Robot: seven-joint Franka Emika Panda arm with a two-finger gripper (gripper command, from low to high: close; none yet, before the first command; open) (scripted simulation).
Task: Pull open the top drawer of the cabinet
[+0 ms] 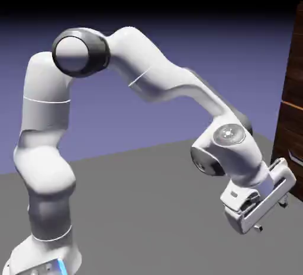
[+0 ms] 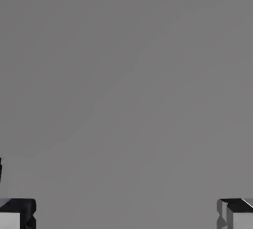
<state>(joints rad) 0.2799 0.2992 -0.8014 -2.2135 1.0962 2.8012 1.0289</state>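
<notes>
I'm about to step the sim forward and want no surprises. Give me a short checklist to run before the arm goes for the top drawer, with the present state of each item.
1. Pincer open: ok; in the hand view both fingertips sit at opposite bottom corners, far apart.
2. Nothing held: ok; only grey table shows between them.
3. Pincer aimed at the cabinet: not ok; it points down at the table.
4. Top drawer shut: cannot tell; only a strip shows at the exterior view's right edge.
5. Top drawer's handle located: cannot tell; none is visible on it.
6. Clear of the cabinet: cannot tell; the hand is close beside its lower front.
</notes>
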